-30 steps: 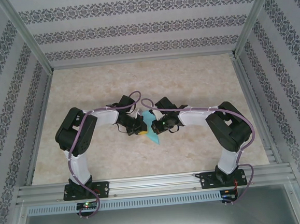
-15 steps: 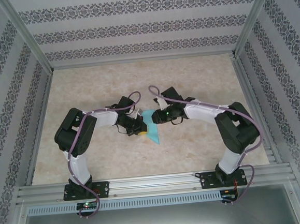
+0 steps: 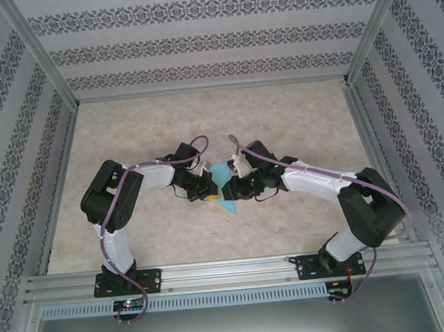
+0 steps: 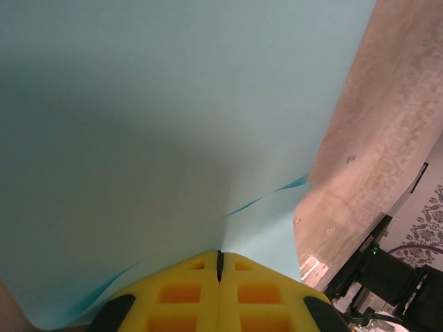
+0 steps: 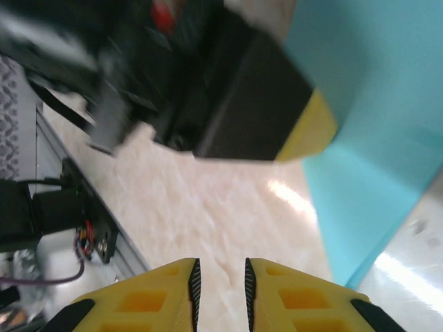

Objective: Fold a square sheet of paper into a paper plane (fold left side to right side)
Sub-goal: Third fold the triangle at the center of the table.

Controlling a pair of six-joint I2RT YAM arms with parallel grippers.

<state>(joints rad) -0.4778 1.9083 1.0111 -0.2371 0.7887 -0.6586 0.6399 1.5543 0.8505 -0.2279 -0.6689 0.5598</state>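
Since the fold apparently needs an anchor, my left hand [image 4: 220,257], pressed together, bears tip-down on the blue paper [image 3: 226,204] at the centre of the desk [image 3: 296,129]. My right hand [image 5: 220,277], slightly parted and empty, hovers at the paper's 3 o'clock.

A beige marbled table [image 3: 128,142] sits between patterned walls [image 3: 212,40].

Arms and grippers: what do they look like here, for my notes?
Both the left arm and right arm have white links between bulky black joints, on black bases. Lilac cables run along each. The left gripper and right gripper have black bodies and yellow fingers with square recesses; the right one's inner faces are ribbed.
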